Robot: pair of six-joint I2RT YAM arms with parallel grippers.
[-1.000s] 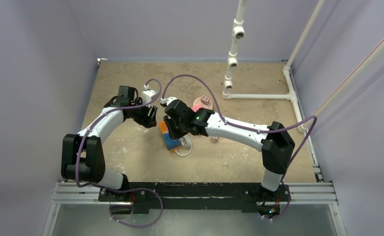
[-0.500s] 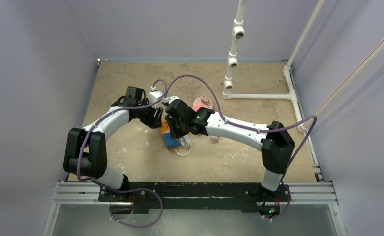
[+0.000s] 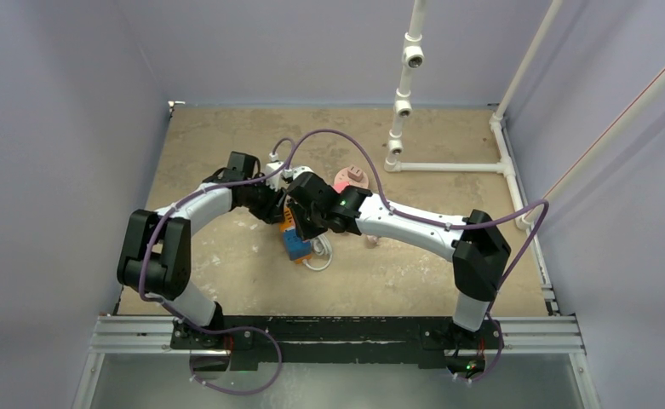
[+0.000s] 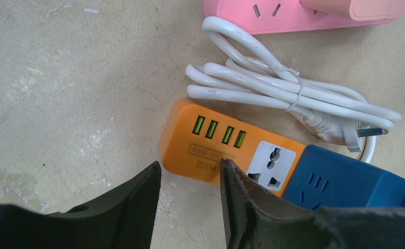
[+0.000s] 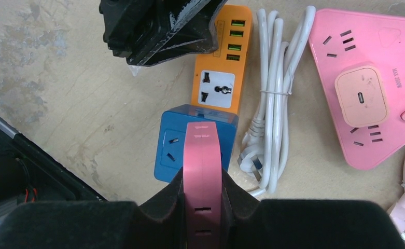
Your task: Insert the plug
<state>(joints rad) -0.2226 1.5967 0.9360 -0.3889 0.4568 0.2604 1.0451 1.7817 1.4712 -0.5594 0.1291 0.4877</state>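
Note:
An orange socket strip (image 4: 210, 142) joined to a blue socket block (image 4: 345, 181) lies on the sandy table; it also shows in the top view (image 3: 295, 243). My right gripper (image 5: 202, 179) is shut on a flat pink plug (image 5: 202, 155) and holds it just above the blue block (image 5: 171, 148). In the top view the right gripper (image 3: 303, 223) sits over the strip. My left gripper (image 4: 190, 168) is open at the strip's orange USB end. One finger (image 4: 241, 197) overlaps the orange edge, the other is over bare table. The plug's pins are hidden.
A bundled white cable (image 4: 288, 96) with its own plug lies beside the strip. A pink triangular power strip (image 5: 366, 124) with a pink adapter (image 5: 360, 96) lies to the right. White pipes (image 3: 404, 94) stand at the back. The two grippers are close together.
My left arm has swung right and brought its open gripper up to the orange end of the strip. My right gripper has stayed over the blue block with the pink plug.

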